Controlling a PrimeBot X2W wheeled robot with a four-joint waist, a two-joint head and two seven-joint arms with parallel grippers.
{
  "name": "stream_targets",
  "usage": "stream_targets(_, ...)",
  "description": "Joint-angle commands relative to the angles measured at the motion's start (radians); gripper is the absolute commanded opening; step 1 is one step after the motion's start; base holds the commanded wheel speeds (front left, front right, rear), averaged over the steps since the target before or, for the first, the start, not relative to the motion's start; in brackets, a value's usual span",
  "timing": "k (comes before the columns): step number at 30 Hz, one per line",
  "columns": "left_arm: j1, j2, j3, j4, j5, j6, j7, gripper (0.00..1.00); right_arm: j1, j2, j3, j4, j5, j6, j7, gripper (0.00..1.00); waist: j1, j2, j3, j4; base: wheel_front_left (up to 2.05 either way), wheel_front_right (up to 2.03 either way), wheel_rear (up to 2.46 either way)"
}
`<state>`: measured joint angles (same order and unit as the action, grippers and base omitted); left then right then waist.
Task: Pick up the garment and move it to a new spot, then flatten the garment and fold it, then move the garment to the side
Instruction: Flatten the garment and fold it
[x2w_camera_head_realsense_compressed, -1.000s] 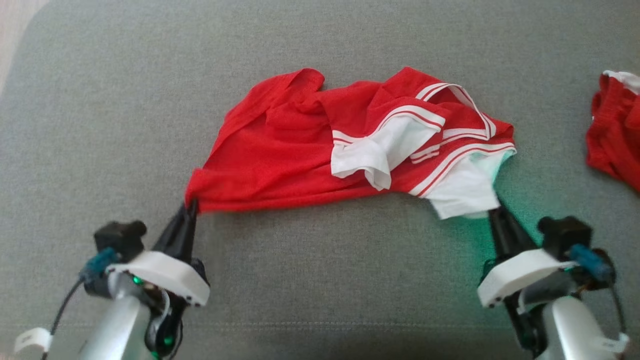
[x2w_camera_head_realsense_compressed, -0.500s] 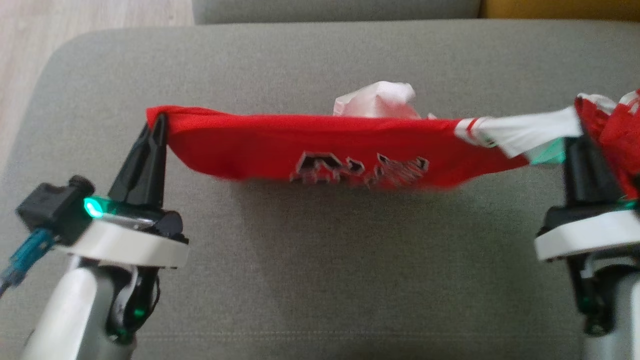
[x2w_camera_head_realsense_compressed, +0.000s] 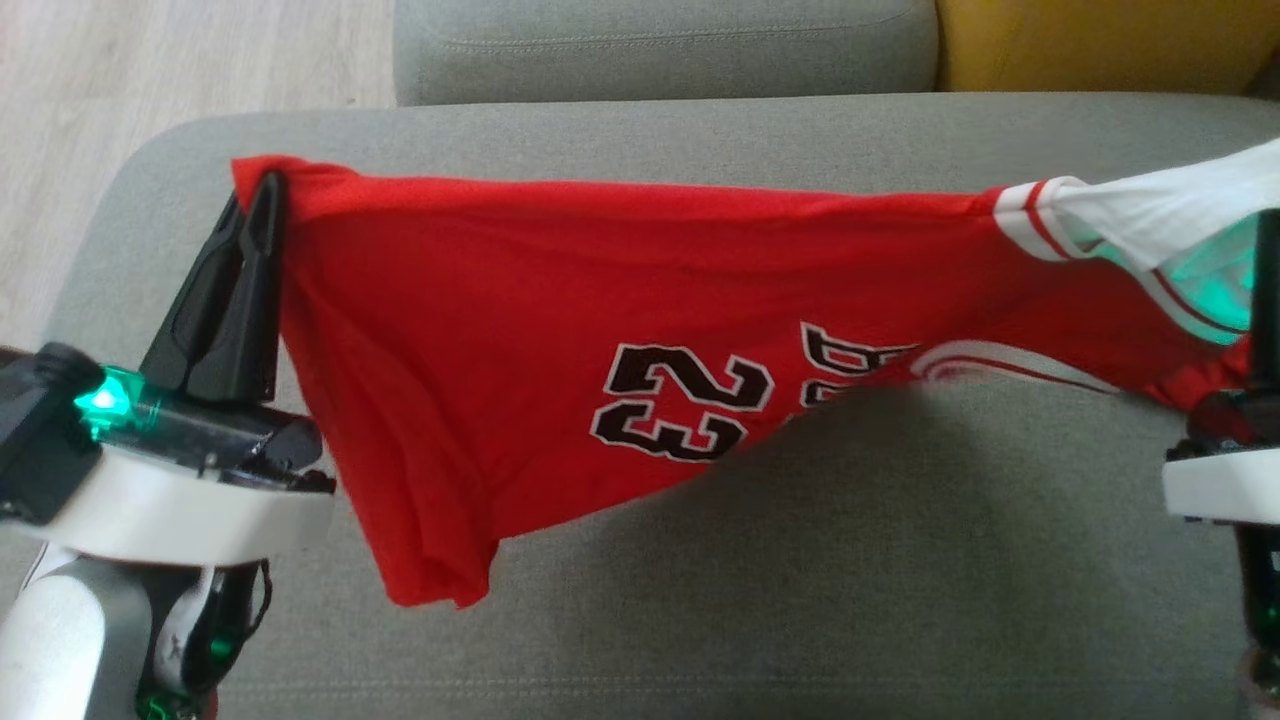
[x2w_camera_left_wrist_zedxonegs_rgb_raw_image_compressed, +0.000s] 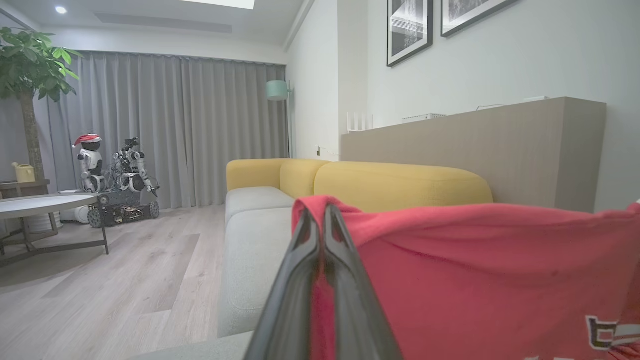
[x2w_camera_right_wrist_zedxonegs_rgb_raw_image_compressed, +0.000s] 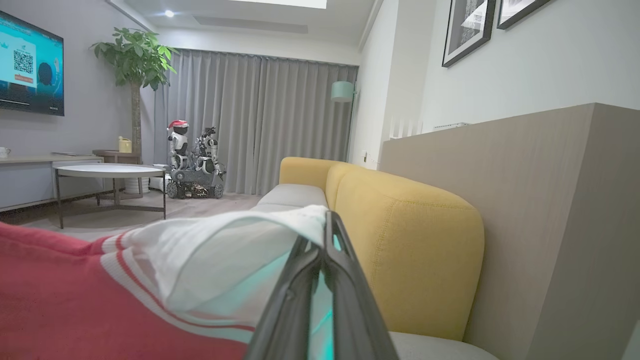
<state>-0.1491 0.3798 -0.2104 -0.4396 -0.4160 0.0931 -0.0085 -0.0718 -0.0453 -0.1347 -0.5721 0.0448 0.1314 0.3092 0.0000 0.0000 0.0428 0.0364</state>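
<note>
The left gripper was clamped tight on one red corner of the basketball jersey, its two dark fingers pressed together with cloth pinched between them. The right gripper was closed the same way on the garment's white fabric at the right edge of the head view. Between the two grips the jersey hung stretched above the grey sofa seat cushion, its top edge running almost straight from one gripper to the other. The red body drooped below that edge, deepest near the left gripper, where a bunched corner hung lowest; whether it touched the cushion could not be told. A black number 23 with a white outline showed on the cloth, beside partial lettering. Red and white striped trim bordered the white part. Beyond the seat lay another grey cushion and a yellow cushion, with pale wooden floor to the left.
</note>
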Motion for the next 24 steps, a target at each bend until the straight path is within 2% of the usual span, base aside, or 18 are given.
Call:
stream_targets(1, -0.068, 0.031, 0.052, -0.033, 0.003, 0.007, 0.006, 0.00, -0.047, -0.005, 0.016, -0.040, 0.009, -0.001, 0.009, 0.00, 0.0000, 0.0000, 0.002, -0.001, 0.00, 0.00, 0.00)
stream_targets(5, -0.116, 0.019, 0.050, -0.005, -0.013, 0.001, 0.003, 0.00, -0.109, -0.005, -0.007, -0.025, 0.038, -0.001, 0.002, 0.00, 0.0000, 0.0000, 0.023, -0.002, 0.00, 0.00, 0.00)
stream_targets(11, -0.328, -0.006, 0.049, 0.146, -0.048, -0.049, -0.040, 0.00, -0.341, -0.016, -0.001, 0.106, 0.078, -0.001, -0.023, 0.00, 0.0000, 0.0000, 0.085, -0.001, 0.00, 0.00, 0.00)
stream_targets(18, -0.713, -0.046, 0.018, 0.473, -0.060, -0.140, -0.096, 0.00, -0.759, -0.058, 0.036, 0.426, 0.133, -0.001, -0.062, 0.00, 0.0000, 0.0000, 0.207, 0.006, 0.00, 0.00, 0.00)
stream_targets(24, -1.018, -0.084, -0.030, 0.822, -0.031, -0.193, -0.192, 0.00, -1.102, -0.059, 0.085, 0.765, 0.143, -0.001, -0.179, 0.00, 0.0000, 0.0000, 0.268, 0.009, 0.00, 0.00, 0.00)
